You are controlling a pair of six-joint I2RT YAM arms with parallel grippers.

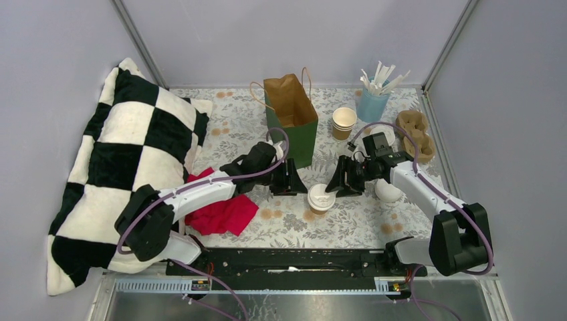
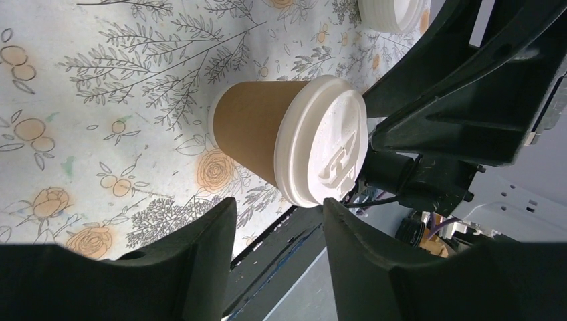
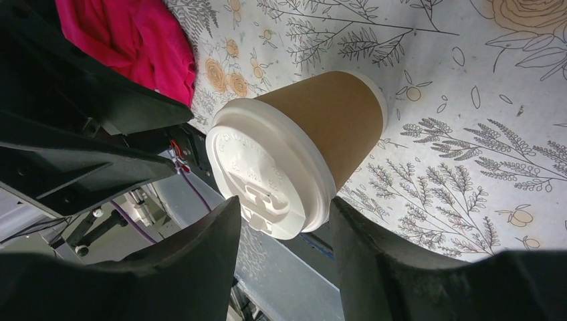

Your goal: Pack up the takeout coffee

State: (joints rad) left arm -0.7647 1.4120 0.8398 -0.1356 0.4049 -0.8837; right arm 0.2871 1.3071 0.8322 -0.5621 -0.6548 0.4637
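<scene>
- Kraft-paper cup, lidded, stands upright on the floral cloth, between the two grippers and slightly toward the near edge.
- Left gripper and right gripper flank it, about equally near; both have their jaws apart, holding nothing.
- Green bag stands just behind the left gripper.

Desk, floral-print cover. On it you have:
- checkered pillow, far left, leaning on the wall
- red cloth at its near edge
- green bag, upright and open, centre rear
- stack of open kraft cups just right of the bag
- blue cup of white sticks behind them
- brown cup carrier, right rear
- lidded kraft cup, upright, centre front
- white lids to its right
</scene>
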